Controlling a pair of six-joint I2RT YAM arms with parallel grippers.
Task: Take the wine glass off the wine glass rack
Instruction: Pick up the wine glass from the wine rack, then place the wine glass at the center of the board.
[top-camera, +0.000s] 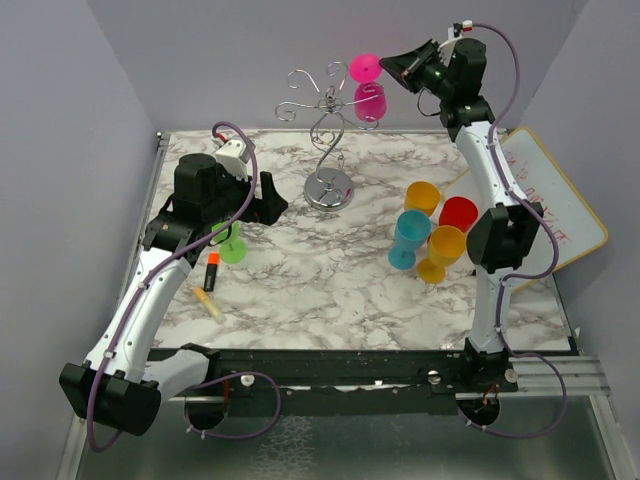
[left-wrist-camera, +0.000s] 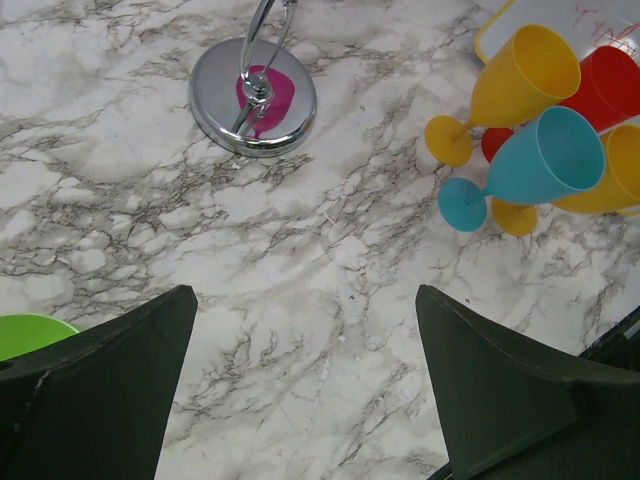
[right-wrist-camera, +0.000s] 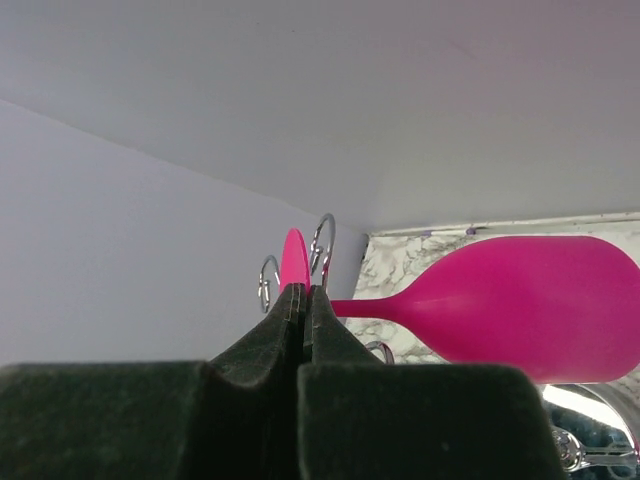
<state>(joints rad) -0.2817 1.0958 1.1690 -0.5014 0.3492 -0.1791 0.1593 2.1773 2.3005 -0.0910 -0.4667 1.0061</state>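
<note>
A pink wine glass (top-camera: 368, 97) hangs upside down from a scroll arm at the right of the silver wire wine glass rack (top-camera: 327, 125), which stands on a round shiny base (top-camera: 329, 189) at the back of the table. My right gripper (top-camera: 393, 66) is up high, shut on the edge of the glass's round pink foot (right-wrist-camera: 294, 262); the bowl (right-wrist-camera: 525, 310) shows to the right in the right wrist view. My left gripper (top-camera: 274, 196) is open and empty, high over the marble left of the rack base (left-wrist-camera: 253, 97).
A cluster of yellow, red and teal plastic glasses (top-camera: 432, 231) stands at the right, beside a whiteboard (top-camera: 545, 200). A green glass (top-camera: 231, 243), an orange marker (top-camera: 211, 270) and a yellow marker (top-camera: 207, 301) lie under my left arm.
</note>
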